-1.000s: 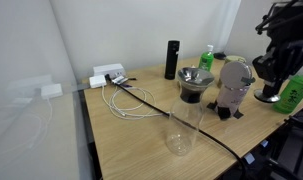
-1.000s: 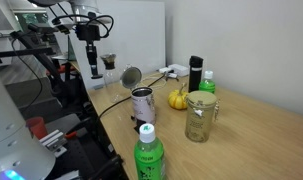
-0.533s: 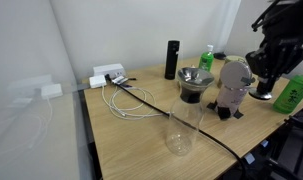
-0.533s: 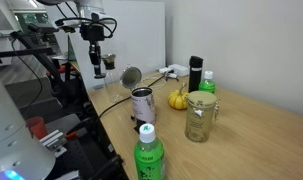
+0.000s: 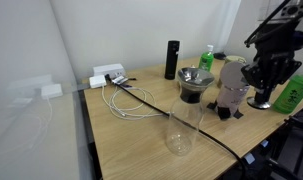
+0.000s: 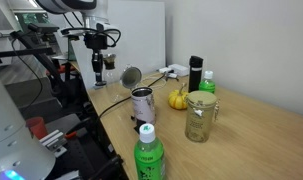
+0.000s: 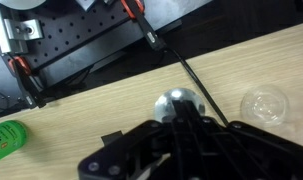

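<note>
My gripper is shut on a dark-handled tool with a round silver base. In the wrist view its tips point at the round silver base of the tool. In an exterior view the gripper hangs just beside a silver can, near its top; whether they touch I cannot tell. In the opposite exterior view the gripper hangs over the table's end and the silver can stands nearer the camera. A clear glass stands beyond the can.
A green bottle stands close behind the gripper. On the table are a dripper on a carafe, a tall clear glass, a black cylinder, a second green bottle, cables and a gold-coloured tin.
The arm has come down and moved toward the silver can. The jaws have stayed shut.
</note>
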